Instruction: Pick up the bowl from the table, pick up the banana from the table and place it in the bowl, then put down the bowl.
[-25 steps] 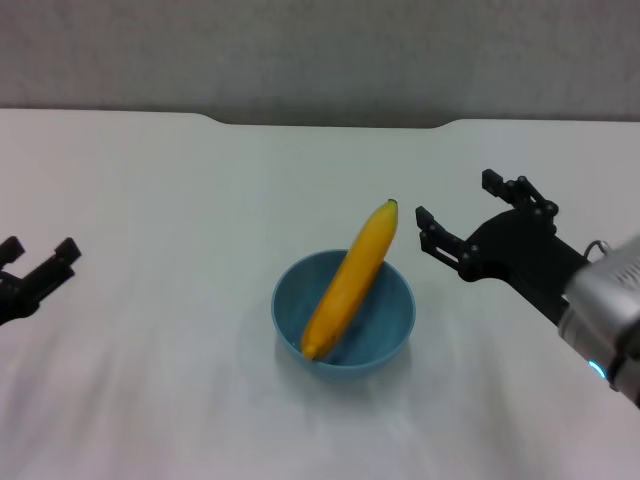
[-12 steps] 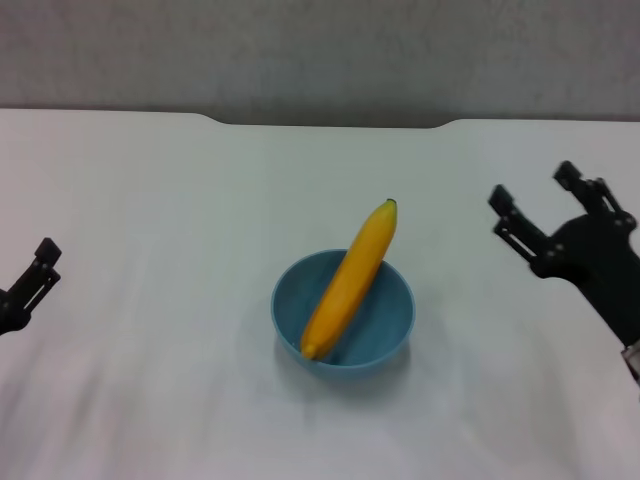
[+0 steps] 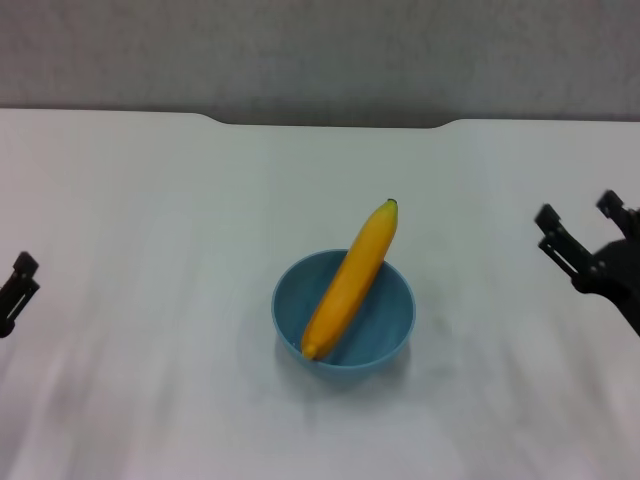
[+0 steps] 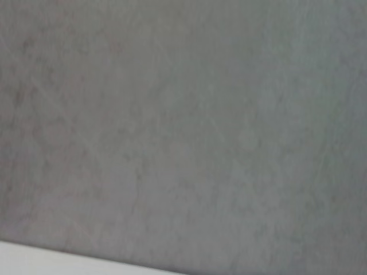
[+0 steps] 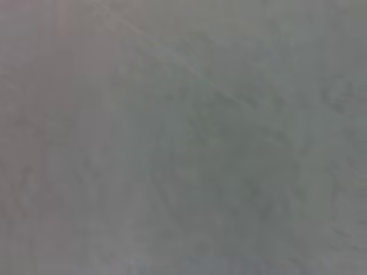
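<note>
The light-blue bowl [image 3: 343, 318] stands on the white table [image 3: 150, 200] at its middle. The yellow banana [image 3: 350, 278] lies in the bowl. Its lower end rests inside near the front wall, and its dark-tipped end leans out over the far rim. My right gripper [image 3: 585, 230] is open and empty at the right edge of the head view, well clear of the bowl. My left gripper [image 3: 18, 290] shows only partly at the left edge, far from the bowl. Both wrist views show mostly a blank grey surface.
The table's far edge has a shallow notch [image 3: 335, 123] in front of a grey wall [image 3: 320, 50]. A thin white strip [image 4: 34, 255] shows in the left wrist view.
Both arms have drawn back outward from the bowl, the right one to the right edge and the left one nearly out of view. The bowl and banana have not moved.
</note>
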`<state>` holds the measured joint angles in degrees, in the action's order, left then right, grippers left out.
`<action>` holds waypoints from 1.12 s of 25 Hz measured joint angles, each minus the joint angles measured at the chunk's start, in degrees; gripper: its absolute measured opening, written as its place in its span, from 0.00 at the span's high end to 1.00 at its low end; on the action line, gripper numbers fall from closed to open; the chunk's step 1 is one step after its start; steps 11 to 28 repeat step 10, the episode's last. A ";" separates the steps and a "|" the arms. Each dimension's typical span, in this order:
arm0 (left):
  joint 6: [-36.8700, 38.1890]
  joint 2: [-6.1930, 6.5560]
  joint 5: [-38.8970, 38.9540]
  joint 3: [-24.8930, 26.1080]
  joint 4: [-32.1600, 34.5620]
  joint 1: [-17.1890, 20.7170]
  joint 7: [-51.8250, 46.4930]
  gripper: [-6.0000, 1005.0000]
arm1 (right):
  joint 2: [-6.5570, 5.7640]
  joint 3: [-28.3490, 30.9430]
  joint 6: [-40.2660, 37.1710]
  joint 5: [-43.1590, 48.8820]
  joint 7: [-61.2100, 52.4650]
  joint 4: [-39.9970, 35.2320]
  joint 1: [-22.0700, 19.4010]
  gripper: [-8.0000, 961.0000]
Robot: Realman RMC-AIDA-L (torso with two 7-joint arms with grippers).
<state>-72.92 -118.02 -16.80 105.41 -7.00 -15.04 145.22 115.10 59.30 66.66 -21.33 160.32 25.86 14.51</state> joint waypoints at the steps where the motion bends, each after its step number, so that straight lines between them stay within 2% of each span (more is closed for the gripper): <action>1: 0.77 -0.01 0.02 -0.03 0.17 -0.51 -0.01 0.10 | 0.00 0.02 -0.07 -0.26 -0.03 -0.55 -0.03 0.07; 7: 3.70 -0.22 -0.14 -0.14 1.40 -2.40 0.37 0.10 | 0.03 -0.54 -0.51 -1.20 -0.88 -4.03 0.98 0.07; 28: 3.80 -0.01 0.07 0.09 1.48 -2.48 0.44 0.10 | 0.04 -0.74 -0.59 -0.85 -0.73 -4.09 1.02 0.07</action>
